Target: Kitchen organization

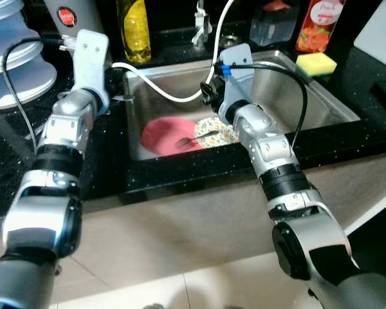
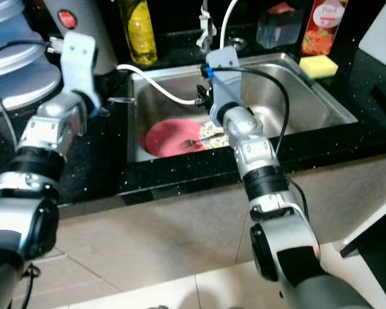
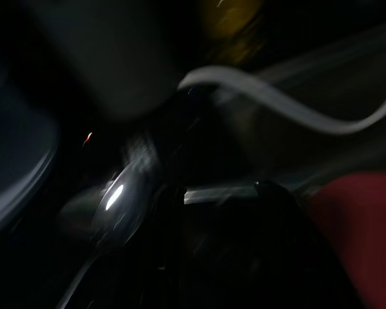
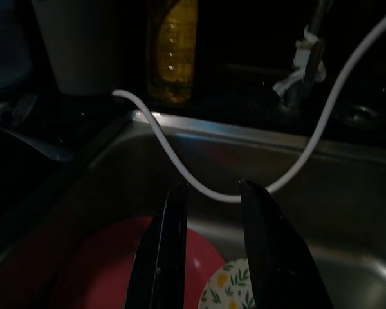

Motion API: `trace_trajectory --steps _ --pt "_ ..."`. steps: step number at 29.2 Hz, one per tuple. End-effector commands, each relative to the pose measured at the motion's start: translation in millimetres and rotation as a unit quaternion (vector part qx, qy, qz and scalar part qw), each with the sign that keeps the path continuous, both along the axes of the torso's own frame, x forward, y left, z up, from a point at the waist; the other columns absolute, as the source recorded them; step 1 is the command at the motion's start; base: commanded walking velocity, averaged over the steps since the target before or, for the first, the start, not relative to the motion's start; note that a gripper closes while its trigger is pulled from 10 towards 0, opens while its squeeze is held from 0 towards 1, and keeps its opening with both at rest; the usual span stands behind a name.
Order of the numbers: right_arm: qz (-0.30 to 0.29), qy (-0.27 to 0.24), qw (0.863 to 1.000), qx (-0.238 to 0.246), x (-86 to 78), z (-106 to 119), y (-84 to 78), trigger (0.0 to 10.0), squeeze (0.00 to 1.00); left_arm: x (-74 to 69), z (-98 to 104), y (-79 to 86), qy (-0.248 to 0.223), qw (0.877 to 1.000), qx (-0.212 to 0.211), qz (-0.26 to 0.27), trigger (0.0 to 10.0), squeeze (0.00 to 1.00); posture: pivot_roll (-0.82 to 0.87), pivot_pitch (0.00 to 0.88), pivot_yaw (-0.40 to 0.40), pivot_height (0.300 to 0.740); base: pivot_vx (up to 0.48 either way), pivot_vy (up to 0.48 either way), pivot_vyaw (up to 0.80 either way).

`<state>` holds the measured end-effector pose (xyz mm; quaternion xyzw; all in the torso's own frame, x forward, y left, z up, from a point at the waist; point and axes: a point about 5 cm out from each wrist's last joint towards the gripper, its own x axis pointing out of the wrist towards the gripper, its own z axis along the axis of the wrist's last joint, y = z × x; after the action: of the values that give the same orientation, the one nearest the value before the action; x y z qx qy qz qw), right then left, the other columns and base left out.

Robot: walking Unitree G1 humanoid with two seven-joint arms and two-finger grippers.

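In the steel sink (image 1: pixel 334 106) lies a pink plate (image 1: pixel 164 136) with a small floral plate (image 1: pixel 222 134) beside it on the right. A fork (image 1: pixel 196 137) rests across both. My right arm (image 1: pixel 257 135) reaches over the sink's front edge. In the right wrist view my right gripper (image 4: pixel 213 188) hangs open above the pink plate (image 4: pixel 116 264) and floral plate (image 4: pixel 228 290), with nothing between its fingers. My left arm (image 1: pixel 83 96) is over the black counter left of the sink. The left wrist view is dark and blurred; my left gripper (image 3: pixel 222 196) is near a spoon (image 3: pixel 116 199).
A white hose (image 1: pixel 161 90) loops from the tap across the sink's back left. Behind the sink stand a yellow bottle (image 1: pixel 134 29), a clear container (image 1: pixel 275 24) and a red carton (image 1: pixel 318 22). A yellow sponge (image 1: pixel 316 63) lies at the right. Stacked bowls (image 1: pixel 13 64) sit far left.
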<state>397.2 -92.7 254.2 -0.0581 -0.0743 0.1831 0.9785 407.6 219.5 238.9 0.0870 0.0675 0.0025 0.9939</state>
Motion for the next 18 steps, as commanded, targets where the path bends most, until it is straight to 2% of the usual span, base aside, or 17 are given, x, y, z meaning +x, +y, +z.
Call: trace_trajectory --steps 1,2,3,7,8,15,16,17,18 --pt "0.009 -0.012 1.000 0.004 -1.1 6 4.4 10.0 0.00 -0.4 -2 12.6 0.016 0.999 -0.003 0.028 10.0 0.37 0.13 0.001 0.056 0.740 0.000 0.000 0.00" --pt "0.009 -0.012 1.000 0.004 -1.1 6 4.4 10.0 0.00 -0.4 -2 12.6 0.016 0.999 -0.003 0.028 10.0 0.37 0.13 0.001 0.056 0.740 0.000 0.000 0.00" --pt "0.006 -0.017 1.000 0.007 -3.2 8 1.0 10.0 0.00 -0.6 -8 20.6 0.030 0.998 -0.011 0.054 10.0 1.00 0.12 0.019 0.068 0.740 0.000 0.000 0.00" --pt "-0.001 -0.017 1.000 0.007 -5.0 6 -5.4 10.0 0.00 0.1 -10 23.0 0.035 0.997 -0.018 0.064 10.0 1.00 0.11 0.031 0.074 0.740 0.000 0.000 0.00" --pt "-0.007 -0.013 1.000 0.007 -6.6 3 -9.5 10.0 0.00 1.3 -10 18.6 0.038 0.998 -0.018 0.053 10.0 1.00 0.10 0.061 0.086 0.740 0.000 0.000 0.00" --pt "-0.012 -0.007 1.000 0.009 -10.8 -1 -11.1 10.0 0.00 3.6 -9 14.9 0.040 0.998 -0.017 0.049 10.0 1.00 0.09 0.095 0.103 0.740 0.000 0.000 0.00" --pt "-0.012 -0.006 1.000 0.010 -12.2 -3 -11.0 10.0 0.00 4.1 -8 14.4 0.040 0.998 -0.024 0.050 10.0 0.77 0.10 0.101 0.104 0.740 0.000 0.000 0.00" --pt "-0.012 -0.006 1.000 0.010 -12.2 -3 -11.0 10.0 0.00 4.1 -8 14.4 0.040 0.998 -0.024 0.050 10.0 0.77 0.10 0.101 0.104 0.740 0.000 0.000 0.00" --pt "-0.012 -0.004 1.000 0.010 -12.8 -4 -10.9 10.0 0.00 4.6 -7 13.7 0.040 0.998 -0.027 0.051 10.0 0.00 0.10 0.101 0.104 0.740 0.000 0.000 0.00"
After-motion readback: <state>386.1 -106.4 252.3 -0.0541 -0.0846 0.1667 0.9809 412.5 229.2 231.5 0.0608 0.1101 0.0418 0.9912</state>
